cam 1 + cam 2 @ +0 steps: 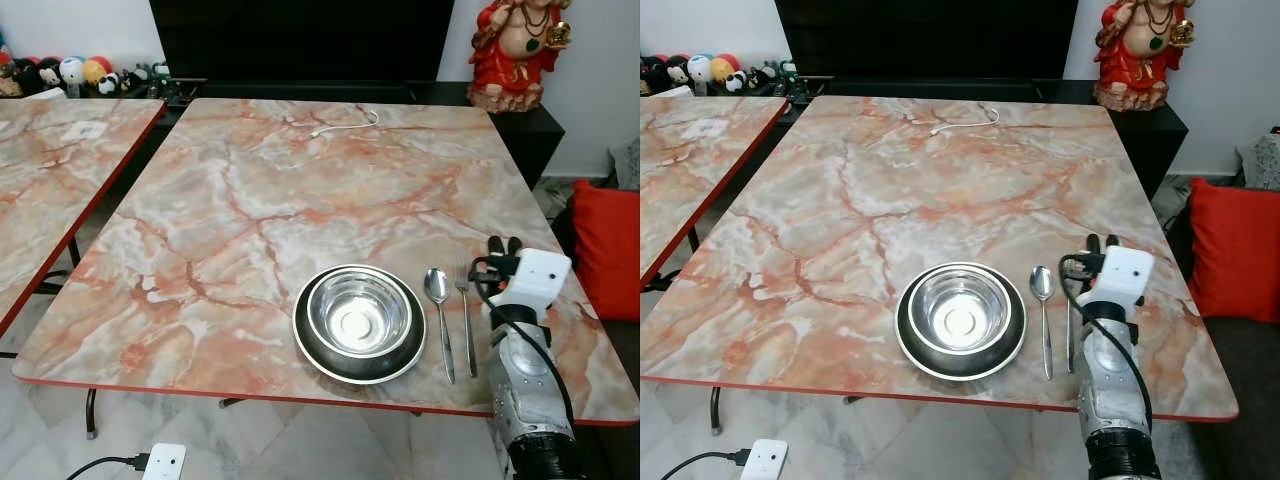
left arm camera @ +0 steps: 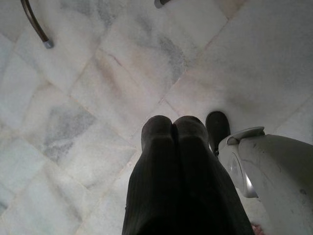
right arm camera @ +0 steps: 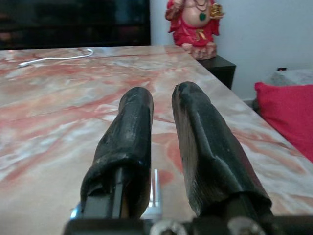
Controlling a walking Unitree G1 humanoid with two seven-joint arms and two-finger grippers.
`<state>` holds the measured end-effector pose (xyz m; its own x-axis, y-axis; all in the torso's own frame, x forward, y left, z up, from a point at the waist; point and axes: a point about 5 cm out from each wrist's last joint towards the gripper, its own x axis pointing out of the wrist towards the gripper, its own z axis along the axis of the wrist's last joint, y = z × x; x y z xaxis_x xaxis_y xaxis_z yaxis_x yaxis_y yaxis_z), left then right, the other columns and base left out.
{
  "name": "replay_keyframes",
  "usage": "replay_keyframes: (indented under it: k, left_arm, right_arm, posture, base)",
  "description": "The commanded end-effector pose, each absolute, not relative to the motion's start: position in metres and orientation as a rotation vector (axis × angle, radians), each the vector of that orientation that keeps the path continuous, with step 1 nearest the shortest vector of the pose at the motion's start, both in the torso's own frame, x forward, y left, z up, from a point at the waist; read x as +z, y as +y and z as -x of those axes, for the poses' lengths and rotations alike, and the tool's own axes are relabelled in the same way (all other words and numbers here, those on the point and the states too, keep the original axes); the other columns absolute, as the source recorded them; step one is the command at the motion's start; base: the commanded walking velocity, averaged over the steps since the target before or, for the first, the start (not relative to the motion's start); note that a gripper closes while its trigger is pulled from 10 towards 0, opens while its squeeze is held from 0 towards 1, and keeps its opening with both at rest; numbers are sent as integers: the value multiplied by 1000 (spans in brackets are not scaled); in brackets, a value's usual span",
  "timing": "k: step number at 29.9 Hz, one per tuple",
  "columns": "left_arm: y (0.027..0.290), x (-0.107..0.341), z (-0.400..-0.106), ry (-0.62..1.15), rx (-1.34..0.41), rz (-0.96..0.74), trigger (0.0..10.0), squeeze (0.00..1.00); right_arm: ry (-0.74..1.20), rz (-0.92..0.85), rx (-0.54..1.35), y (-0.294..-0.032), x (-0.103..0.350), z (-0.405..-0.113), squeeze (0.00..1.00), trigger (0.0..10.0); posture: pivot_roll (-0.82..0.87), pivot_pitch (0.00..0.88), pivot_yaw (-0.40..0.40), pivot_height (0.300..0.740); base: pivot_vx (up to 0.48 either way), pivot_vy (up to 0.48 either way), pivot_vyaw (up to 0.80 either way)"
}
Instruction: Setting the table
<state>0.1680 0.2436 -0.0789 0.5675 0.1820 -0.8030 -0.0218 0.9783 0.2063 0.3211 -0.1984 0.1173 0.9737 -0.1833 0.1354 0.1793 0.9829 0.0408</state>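
A steel bowl (image 1: 358,315) sits in a dark plate (image 1: 330,362) near the front edge of the marble table (image 1: 250,200). Right of the plate lie a spoon (image 1: 440,312) and then a fork (image 1: 465,318), both parallel with handles toward me. My right gripper (image 1: 503,244) hovers well above the table just right of the fork, open with a narrow gap and nothing between its fingers (image 3: 134,122). My left gripper (image 2: 172,123) hangs over the floor tiles with its fingers pressed together.
A white cable (image 1: 345,125) lies at the table's far side. A red statue (image 1: 515,50) stands on a dark cabinet beyond. A second marble table (image 1: 50,170) is at the left and a red cushion (image 1: 608,250) at the right. My left gripper's white camera housing is above the floor.
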Motion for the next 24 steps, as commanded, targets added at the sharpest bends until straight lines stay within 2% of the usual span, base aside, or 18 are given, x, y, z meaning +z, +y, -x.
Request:
replay_keyframes:
  k: [1, 11, 24]
  left_arm:
    - [245, -81, -162, 984, 127, -173, 10000, 0]
    - [245, -82, -161, 987, 117, -181, 10000, 0]
    - [245, -82, -160, 988, 111, -186, 10000, 0]
  right_arm:
    - [-165, -38, -152, -191, 121, -319, 0, 10000]
    - [-178, -50, -60, -164, 118, -315, 0, 10000]
    - [-244, -41, -28, -159, 133, -317, 0, 10000]
  posture:
    - [-1, 15, 3, 740]
    - [-2, 0, 2, 740]
    - [-10, 0, 0, 740]
  base:
    - [0, 480, 0]
    - [0, 480, 0]
    - [0, 480, 0]
